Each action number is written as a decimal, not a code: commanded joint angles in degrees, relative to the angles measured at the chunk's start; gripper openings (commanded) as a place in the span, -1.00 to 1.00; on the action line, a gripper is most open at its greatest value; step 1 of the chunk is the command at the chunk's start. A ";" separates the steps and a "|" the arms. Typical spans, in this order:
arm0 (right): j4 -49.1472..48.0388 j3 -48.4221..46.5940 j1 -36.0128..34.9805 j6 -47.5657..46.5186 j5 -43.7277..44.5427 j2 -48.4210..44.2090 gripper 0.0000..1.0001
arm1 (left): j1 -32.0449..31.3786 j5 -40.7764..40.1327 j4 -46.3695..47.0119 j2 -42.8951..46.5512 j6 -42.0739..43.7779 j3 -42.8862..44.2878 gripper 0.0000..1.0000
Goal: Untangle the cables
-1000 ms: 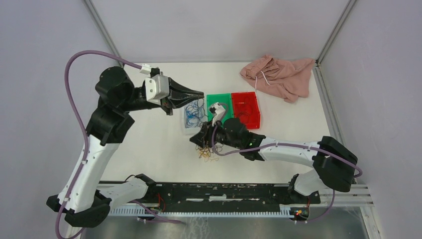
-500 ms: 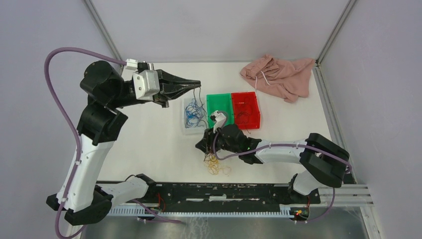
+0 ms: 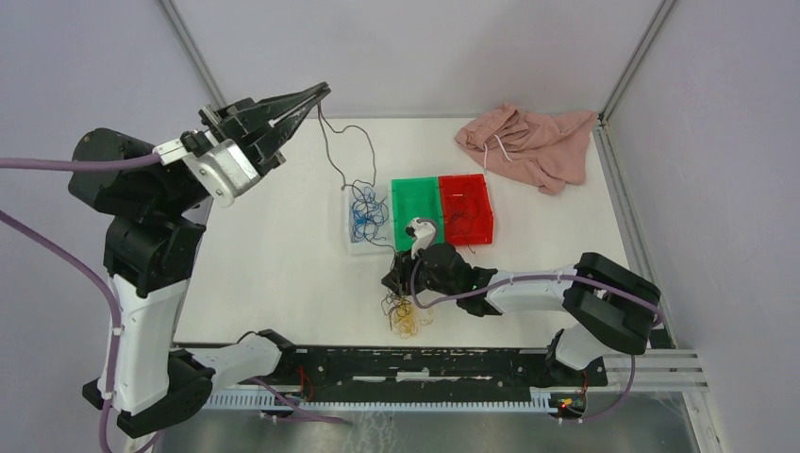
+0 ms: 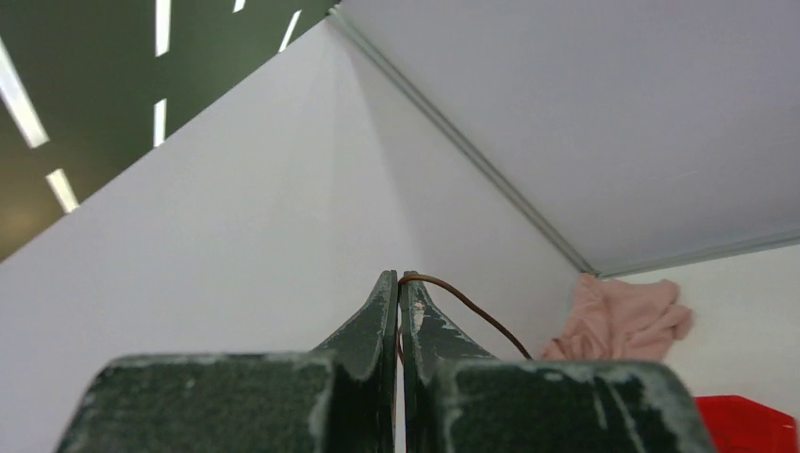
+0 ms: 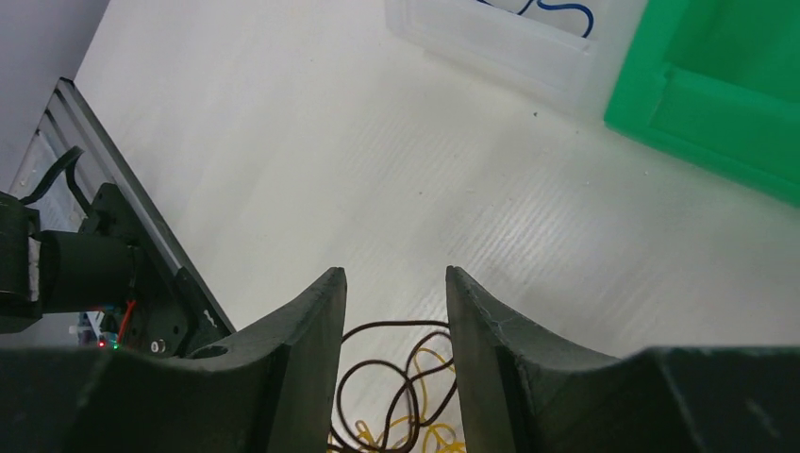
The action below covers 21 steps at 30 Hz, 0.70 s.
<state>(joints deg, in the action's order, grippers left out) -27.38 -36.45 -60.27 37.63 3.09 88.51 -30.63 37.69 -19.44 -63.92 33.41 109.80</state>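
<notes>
The thin dark red wire rises in a long slack line over the tangle of blue cables in the clear plastic bin at mid-table. Its upper end is clamped between the closed fingers of the left gripper, raised high at the far left. A second clump of yellow-orange and dark cables lies on the white table near the front edge. The right gripper hovers just above it, fingers apart, clamping nothing. One strand looks partly freed, but both knots remain, so most of the untangling seems left to do.
</notes>
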 commanded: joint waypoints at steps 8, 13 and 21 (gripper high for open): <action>-3.31 3.11 -0.33 -2.69 5.32 -0.77 -0.02 | -0.15 -18.76 5.92 -5.06 13.92 9.84 -0.94; -3.24 3.75 -0.35 -4.34 7.21 -1.06 -0.03 | -0.22 -33.15 20.75 -6.65 16.82 9.16 -0.94; -5.53 5.34 -0.46 -4.07 9.73 -1.15 -0.03 | -0.13 -35.17 26.51 -9.64 15.75 15.03 -0.94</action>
<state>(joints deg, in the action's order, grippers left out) -28.77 -31.81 -60.36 34.35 10.02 88.71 -30.63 5.08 2.17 -74.00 48.12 120.68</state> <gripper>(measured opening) 0.480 0.048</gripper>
